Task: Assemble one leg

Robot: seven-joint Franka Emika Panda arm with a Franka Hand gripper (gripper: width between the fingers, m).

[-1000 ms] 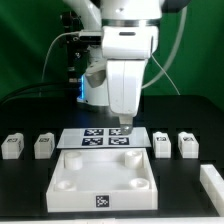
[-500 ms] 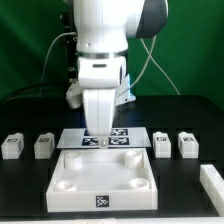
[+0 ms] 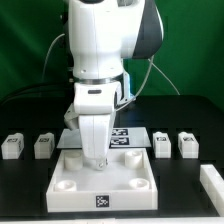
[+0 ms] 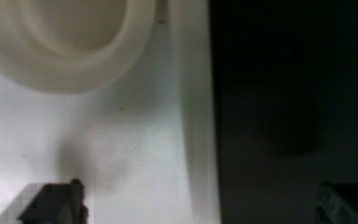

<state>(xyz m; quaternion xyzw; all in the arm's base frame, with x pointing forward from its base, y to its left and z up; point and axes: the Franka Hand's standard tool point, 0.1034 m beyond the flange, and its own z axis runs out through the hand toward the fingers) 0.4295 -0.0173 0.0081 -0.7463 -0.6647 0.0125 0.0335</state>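
Over tabletop (image 3: 58,188): claw (image 3: 96,164), w/ arm (image 3: 100,60) blocking marker board (image 3: 126,138).

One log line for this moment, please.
gripper: open, empty | position: low over tabletop, by a corner socket | legs: four loose beside tabletop, none grasped

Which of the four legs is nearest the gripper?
The inner leg of the exterior view's left pair; the gripper hangs over the left half of the tabletop, farther from the other three.
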